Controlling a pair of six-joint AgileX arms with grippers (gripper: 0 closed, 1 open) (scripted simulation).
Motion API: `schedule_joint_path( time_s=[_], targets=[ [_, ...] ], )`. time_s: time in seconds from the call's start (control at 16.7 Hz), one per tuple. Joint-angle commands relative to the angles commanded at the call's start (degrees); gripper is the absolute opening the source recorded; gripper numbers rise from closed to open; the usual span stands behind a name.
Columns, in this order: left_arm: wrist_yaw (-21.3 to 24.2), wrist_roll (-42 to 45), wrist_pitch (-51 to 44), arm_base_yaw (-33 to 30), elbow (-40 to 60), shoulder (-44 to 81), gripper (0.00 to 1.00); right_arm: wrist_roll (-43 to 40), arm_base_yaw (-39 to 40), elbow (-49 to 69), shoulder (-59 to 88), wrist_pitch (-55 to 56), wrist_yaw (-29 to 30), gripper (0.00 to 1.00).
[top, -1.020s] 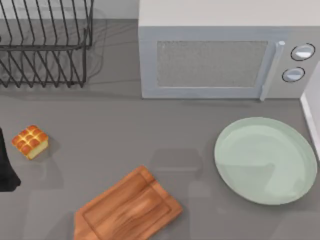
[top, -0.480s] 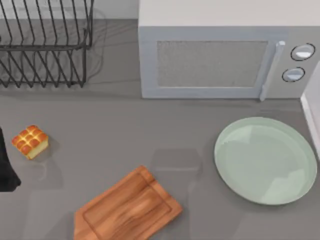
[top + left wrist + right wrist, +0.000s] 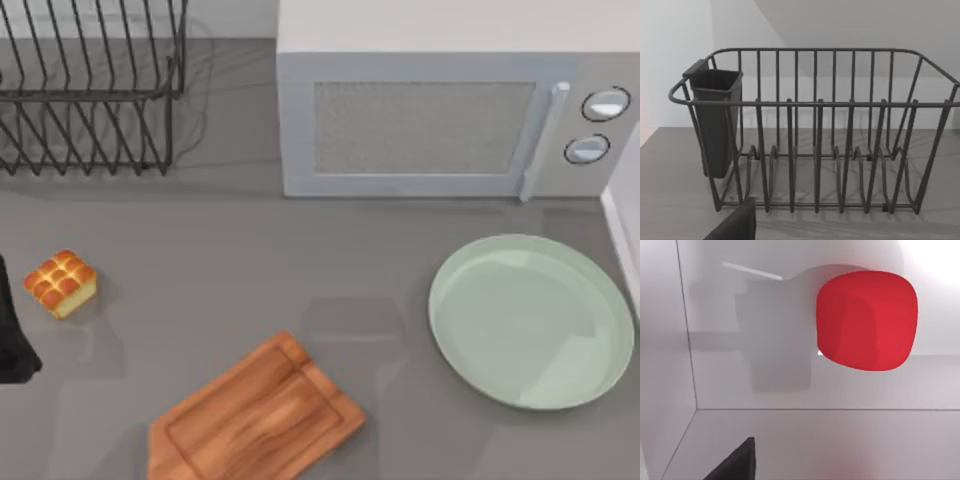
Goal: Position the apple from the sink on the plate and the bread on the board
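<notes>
The red apple (image 3: 867, 320) lies in the white sink (image 3: 765, 440), by its wall. My right gripper (image 3: 800, 472) hovers over the sink, short of the apple and not touching it. One dark finger (image 3: 735, 462) shows well off to the side, so the jaws stand open and empty. The golden bread (image 3: 60, 283) sits at the table's left. The wooden board (image 3: 255, 415) lies at the front middle with nothing on it. The pale green plate (image 3: 530, 320) rests bare at the right. My left gripper (image 3: 790, 235) is parked at the left edge, open, facing the dish rack (image 3: 815, 140).
A grey microwave (image 3: 440, 120) stands along the back middle and right. The black wire dish rack (image 3: 90, 90) with a cutlery cup (image 3: 715, 115) fills the back left. The sink's white rim (image 3: 625, 230) borders the table's right edge.
A shadow that lay across the plate's front right part has slid off to the right. Bread, board and plate have not moved.
</notes>
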Motion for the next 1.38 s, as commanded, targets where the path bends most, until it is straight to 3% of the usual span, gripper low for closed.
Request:
schedule_joint_path(
  time_s=[0.24, 0.72, 1.08, 1.38],
  targets=[
    [0.0, 0.0, 0.0, 0.0, 0.0, 0.0, 1.0, 0.04, -0.04, -1.67, 2.98, 4.04, 0.02, 1.0],
    [0.0, 0.0, 0.0, 0.0, 0.0, 0.0, 1.0, 0.24, -0.21, -9.71, 16.87, 27.0, 0.14, 1.0],
    [0.0, 0.0, 0.0, 0.0, 0.0, 0.0, 1.0, 0.26, -0.23, -10.5, 18.23, 28.64, 0.15, 1.0],
    [0.0, 0.0, 0.0, 0.0, 0.0, 0.0, 1.0, 0.26, -0.23, -10.5, 18.23, 28.64, 0.15, 0.62]
  ],
)
